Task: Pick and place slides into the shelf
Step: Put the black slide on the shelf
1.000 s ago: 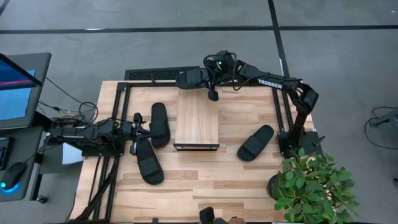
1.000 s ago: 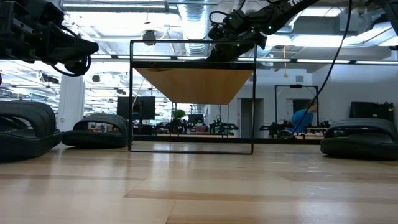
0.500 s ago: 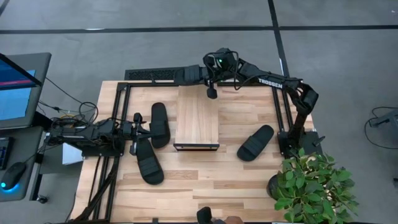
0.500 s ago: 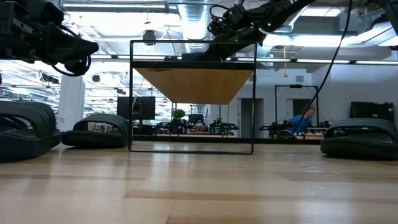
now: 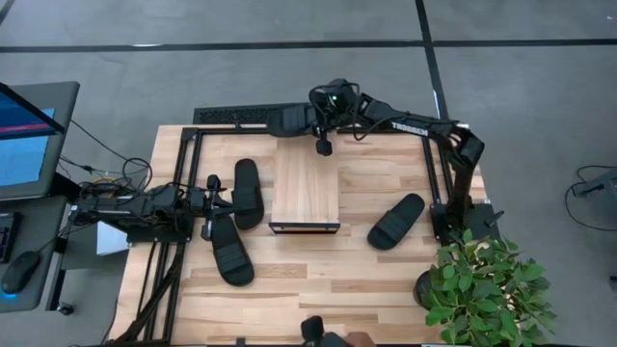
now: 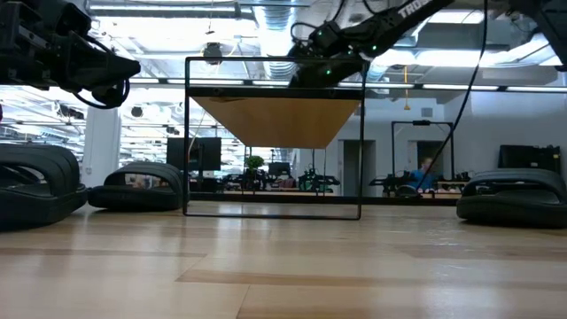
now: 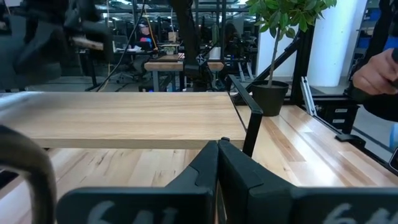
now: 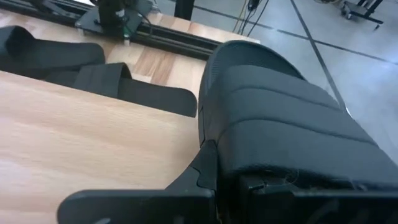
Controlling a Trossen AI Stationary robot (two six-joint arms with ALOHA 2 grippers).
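Slide 1 of 4 in transit, none shelved yet.
Left gripper (image 5: pixel 207 204) parked, fingers closed on nothing, two slides (image 5: pixel 248 192) (image 5: pixel 230 250) just beside it on the table. Shelf (image 5: pixel 306 183) top and underside show no sandal. Right gripper (image 5: pixel 310 120) clamped on a slide (image 8: pixel 280 118) over the shelf's far edge, toe pointing left of the claw. Fourth slide (image 5: pixel 396 221) lies well right of the shelf. Judgement: three picks left.

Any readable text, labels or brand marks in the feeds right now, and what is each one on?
"TROSSEN": white letters on the dark right arm, high view.
Large pale characters on the left gripper body, left wrist view: cut off and blurred, unreadable.
Blue monitor screen beside the table, high view: contents too small to read.
Nothing readable on the black ribbed slide sandals or light-wood shelf.
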